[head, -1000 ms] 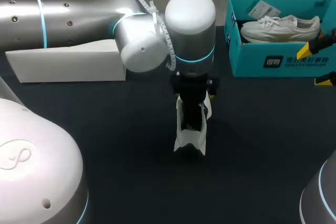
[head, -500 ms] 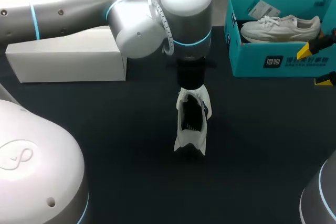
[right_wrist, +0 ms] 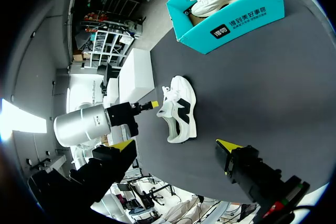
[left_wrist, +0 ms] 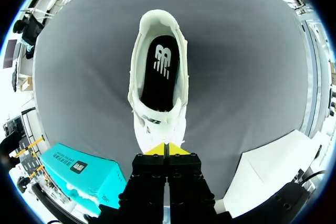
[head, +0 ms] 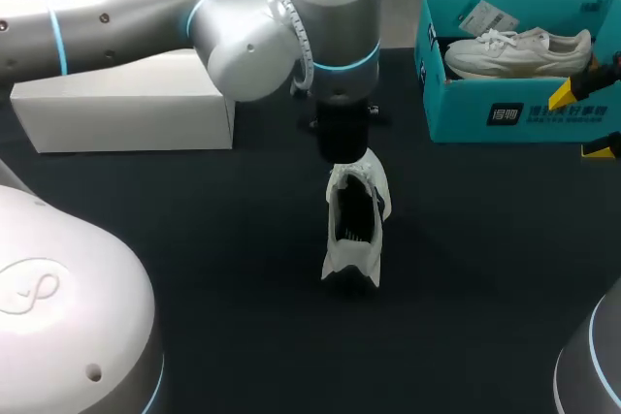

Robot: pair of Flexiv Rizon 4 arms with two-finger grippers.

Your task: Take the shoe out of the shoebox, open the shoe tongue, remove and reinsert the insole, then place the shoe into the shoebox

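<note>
Standing on the matte black bench (head: 194, 239), the white, round-toed shoe (head: 353, 230) shows its dark insole (left_wrist: 160, 74), well apart from the teal cardboard shoebox (head: 505, 113) holding a second shoe (head: 514, 50). The left hand (left_wrist: 165, 148) is clenched at the shoe's tongue end; whether it pinches fabric I cannot tell. The right hand (right_wrist: 175, 146) hangs released near the shoebox, with bare bench around it.
</note>
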